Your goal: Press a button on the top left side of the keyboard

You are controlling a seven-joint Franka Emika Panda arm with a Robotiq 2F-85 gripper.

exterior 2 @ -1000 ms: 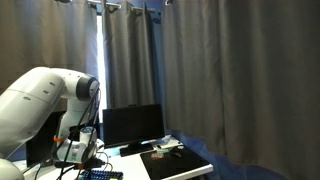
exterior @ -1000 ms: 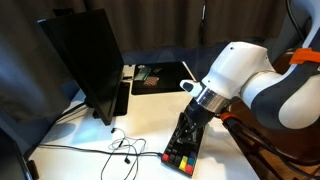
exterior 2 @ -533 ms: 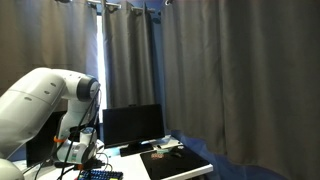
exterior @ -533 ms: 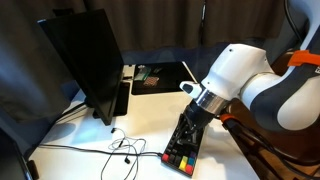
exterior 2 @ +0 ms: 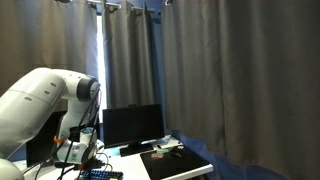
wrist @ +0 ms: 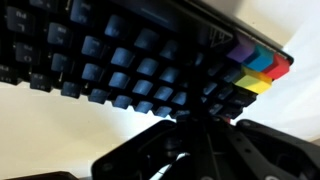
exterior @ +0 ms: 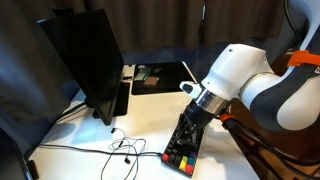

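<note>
While the arm (exterior: 250, 85) leans low over the desk (exterior: 90, 150), the claw (exterior: 190, 122) sits right down on the keyboard (exterior: 184, 152), planted around its middle, close to the coloured keys at the near edge. That keyboard lies on the white desk well apart from the monitor (exterior: 85, 62), off to the side of its screen, with a loose cable (exterior: 120, 150) curling on the desk between the two. Past the keyboard, beside the monitor's foot, a dark mat (exterior: 160, 76) lies flat with a few small items on it.

Up close in the wrist view, dark keys fill the picture, the keyboard (wrist: 130, 70) running at a tilt, and a stack of purple, blue, red and yellow keys (wrist: 258, 68) shows at one corner. The claw (wrist: 195, 150) is a dark blur at the bottom; its fingers are closed.

From the curtain side, the arm (exterior 2: 40, 105) bends down over the keyboard (exterior 2: 100, 175), with the monitor (exterior 2: 132, 126) just behind.
</note>
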